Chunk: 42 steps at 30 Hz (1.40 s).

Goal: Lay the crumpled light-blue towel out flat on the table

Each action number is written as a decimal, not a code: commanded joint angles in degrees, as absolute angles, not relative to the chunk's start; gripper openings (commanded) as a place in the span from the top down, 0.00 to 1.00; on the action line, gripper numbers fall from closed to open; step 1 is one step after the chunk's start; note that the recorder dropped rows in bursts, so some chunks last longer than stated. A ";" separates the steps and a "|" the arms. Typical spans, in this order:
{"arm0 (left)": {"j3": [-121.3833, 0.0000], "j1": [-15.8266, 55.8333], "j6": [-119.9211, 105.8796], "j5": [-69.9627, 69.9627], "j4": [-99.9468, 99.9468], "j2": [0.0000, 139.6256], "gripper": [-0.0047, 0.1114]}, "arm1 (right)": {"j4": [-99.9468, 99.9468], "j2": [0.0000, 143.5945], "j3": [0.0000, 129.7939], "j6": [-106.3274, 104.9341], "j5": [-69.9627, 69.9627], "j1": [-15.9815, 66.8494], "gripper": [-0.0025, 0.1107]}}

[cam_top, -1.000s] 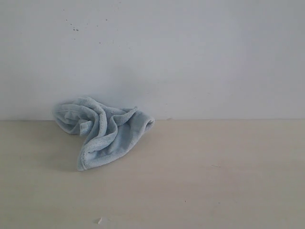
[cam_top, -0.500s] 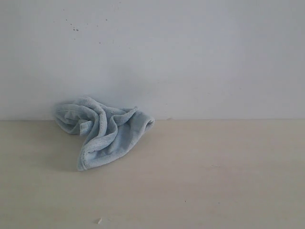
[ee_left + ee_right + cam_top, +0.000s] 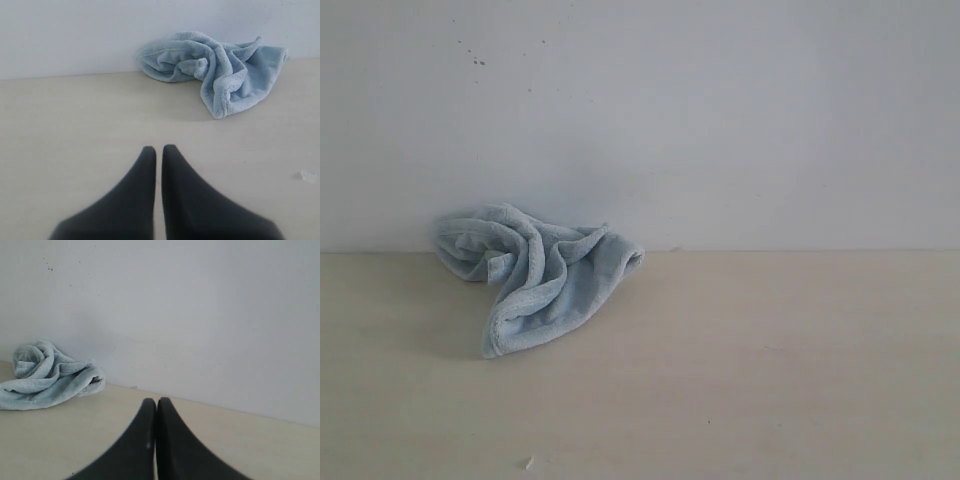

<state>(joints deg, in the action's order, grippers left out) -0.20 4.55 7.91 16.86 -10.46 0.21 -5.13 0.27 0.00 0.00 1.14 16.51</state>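
The light-blue towel (image 3: 535, 272) lies crumpled in a heap on the pale beige table (image 3: 750, 380), at the back left against the wall. The left wrist view shows the same towel (image 3: 220, 70) well ahead of my left gripper (image 3: 158, 150), whose dark fingers are shut with nothing between them. From the right wrist view the towel (image 3: 47, 377) is far off to one side of my right gripper (image 3: 153, 402), also shut and empty. Neither gripper appears in the exterior view. The towel's label is hidden.
A plain white wall (image 3: 720, 120) rises directly behind the table, with a few dark specks high up. A small white crumb (image 3: 529, 462) lies near the table's front edge, and the same crumb (image 3: 306, 175) shows in the left wrist view.
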 commanded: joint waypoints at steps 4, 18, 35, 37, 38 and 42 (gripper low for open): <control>0.00 4.53 7.88 16.41 -10.47 0.00 0.93 | -5.10 0.00 0.00 12.00 13.01 16.57 0.98; 0.00 4.53 7.88 16.41 -10.47 0.00 0.93 | -7.63 18.35 9.31 32.87 8.68 16.57 0.98; 0.00 4.53 7.88 16.41 -10.47 0.00 0.93 | -39.84 109.53 72.72 41.19 4.47 34.29 0.53; 0.00 4.53 7.88 16.41 -10.47 0.00 0.93 | -38.84 112.48 75.38 46.70 4.47 34.18 0.53; 0.00 4.53 7.88 16.41 -10.47 0.00 0.93 | -38.84 112.63 75.53 47.25 4.47 34.18 0.53; 0.00 4.53 7.88 16.41 -10.47 0.00 0.93 | -38.84 111.81 75.30 46.39 0.93 34.18 0.53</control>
